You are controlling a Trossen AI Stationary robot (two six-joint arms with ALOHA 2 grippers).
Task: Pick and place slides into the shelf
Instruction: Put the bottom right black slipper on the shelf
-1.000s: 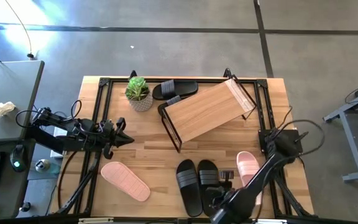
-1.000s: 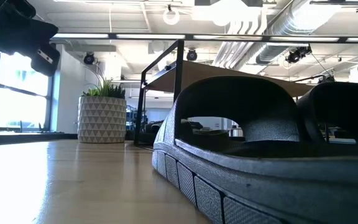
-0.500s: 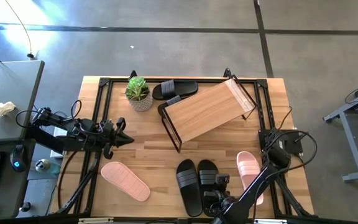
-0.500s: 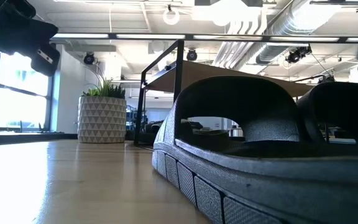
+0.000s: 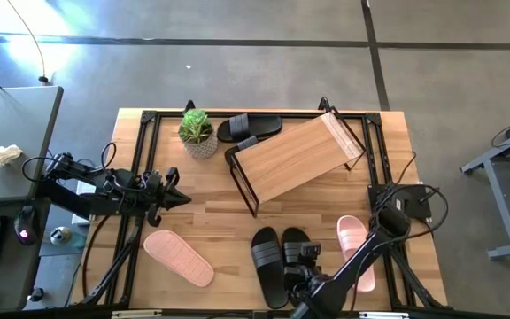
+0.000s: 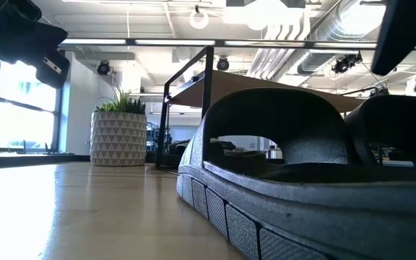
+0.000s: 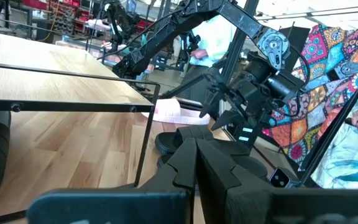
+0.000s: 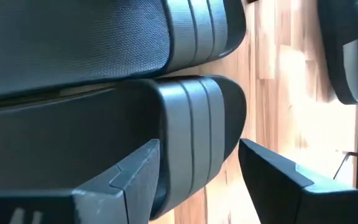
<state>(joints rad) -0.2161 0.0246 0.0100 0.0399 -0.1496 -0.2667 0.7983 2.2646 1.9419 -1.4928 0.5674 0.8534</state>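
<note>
Two black slides lie side by side on their soles near the table's front edge: the left one (image 5: 268,266) and the right one (image 5: 294,241). My right gripper (image 5: 307,261) hangs open just above the right one, slanting down. In the right wrist view its fingers stand either side of that slide's ribbed strap (image 8: 191,134). A third black slide (image 5: 249,127) lies behind the shelf (image 5: 290,159). One pink slide (image 5: 178,257) lies near left, another (image 5: 355,248) near right. My left gripper (image 5: 173,198) waits shut at the left side.
A potted plant (image 5: 197,133) stands at the far left of the shelf. The shelf sits askew across the table's middle, its wood board on a thin black frame (image 6: 186,108). Bare wood lies between the pink slide on the left and the black pair.
My right gripper has come down toward the right-hand black slide and tipped more steeply downward; it now shows at the top right of the low view, where it did not before. The slides and the left arm have kept still.
</note>
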